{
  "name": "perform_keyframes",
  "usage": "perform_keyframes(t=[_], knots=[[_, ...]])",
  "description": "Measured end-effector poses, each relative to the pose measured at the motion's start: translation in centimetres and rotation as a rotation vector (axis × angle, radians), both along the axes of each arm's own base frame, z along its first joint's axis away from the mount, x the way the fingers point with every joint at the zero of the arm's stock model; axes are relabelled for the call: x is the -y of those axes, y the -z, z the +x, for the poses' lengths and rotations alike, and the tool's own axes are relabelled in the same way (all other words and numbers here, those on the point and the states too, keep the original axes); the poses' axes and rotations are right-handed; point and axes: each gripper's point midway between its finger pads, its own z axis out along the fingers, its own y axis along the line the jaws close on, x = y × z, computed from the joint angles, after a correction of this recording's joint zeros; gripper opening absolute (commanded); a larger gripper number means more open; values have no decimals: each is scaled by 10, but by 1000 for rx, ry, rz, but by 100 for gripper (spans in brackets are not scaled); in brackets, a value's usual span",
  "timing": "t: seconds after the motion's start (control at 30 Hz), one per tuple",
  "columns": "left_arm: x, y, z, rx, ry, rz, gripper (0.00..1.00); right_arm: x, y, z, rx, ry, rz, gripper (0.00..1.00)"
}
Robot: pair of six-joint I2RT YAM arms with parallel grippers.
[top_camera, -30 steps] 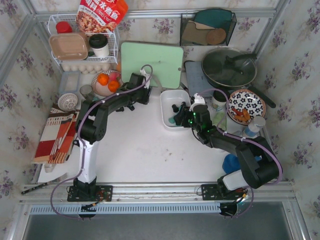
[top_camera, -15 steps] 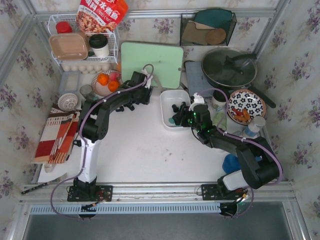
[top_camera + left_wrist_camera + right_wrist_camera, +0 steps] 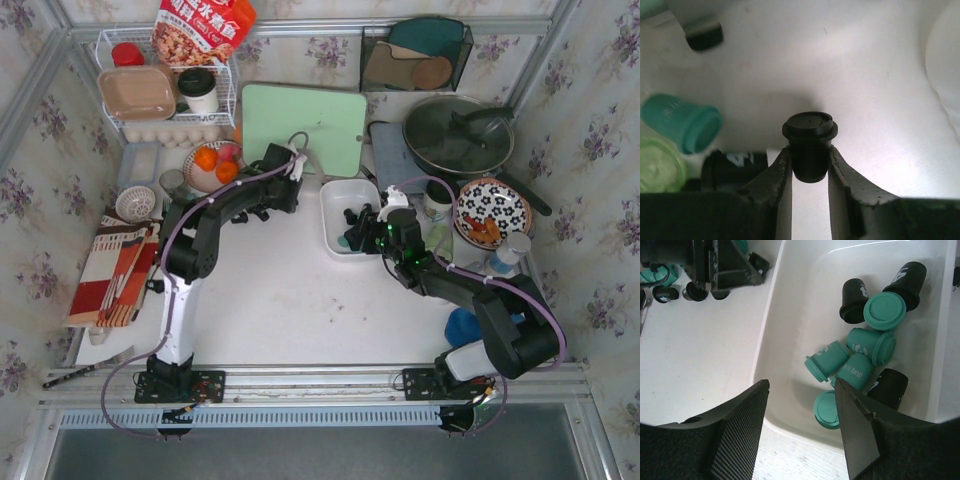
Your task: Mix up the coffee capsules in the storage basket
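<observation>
My left gripper (image 3: 268,203) is shut on an upright black coffee capsule (image 3: 810,142), gripped by its body between both fingers (image 3: 775,175) just above the white table. Loose capsules lie round it: a teal one (image 3: 682,122) and black ones (image 3: 735,164). The white storage basket (image 3: 335,195) stands right of it and holds several teal (image 3: 860,347) and black (image 3: 855,300) capsules. My right gripper (image 3: 802,385) hangs open and empty over the basket's near rim (image 3: 771,325). The left gripper (image 3: 720,262) shows at the top left of the right wrist view.
A green cutting board (image 3: 305,125) stands behind the left gripper, and a plate of oranges (image 3: 213,163) lies to its left. A pan (image 3: 458,135), a patterned plate (image 3: 492,212) and cups crowd the right side. A wire rack (image 3: 165,95) is at the back left.
The left wrist has dipped slightly and the gripper has closed on the black capsule. The right arm has not moved.
</observation>
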Motion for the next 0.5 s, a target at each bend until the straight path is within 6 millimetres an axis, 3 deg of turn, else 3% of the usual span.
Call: perform_keyframes(t=[0.13, 0.33, 0.5], knots=[[0, -11, -32, -25, 40, -35, 26, -2, -6, -1, 14, -10, 10, 64], [18, -65, -75, 82, 135, -218, 27, -9, -16, -10, 67, -72, 40, 66], [30, -61, -132, 124, 277, -345, 28, -18, -30, -19, 122, -138, 87, 69]])
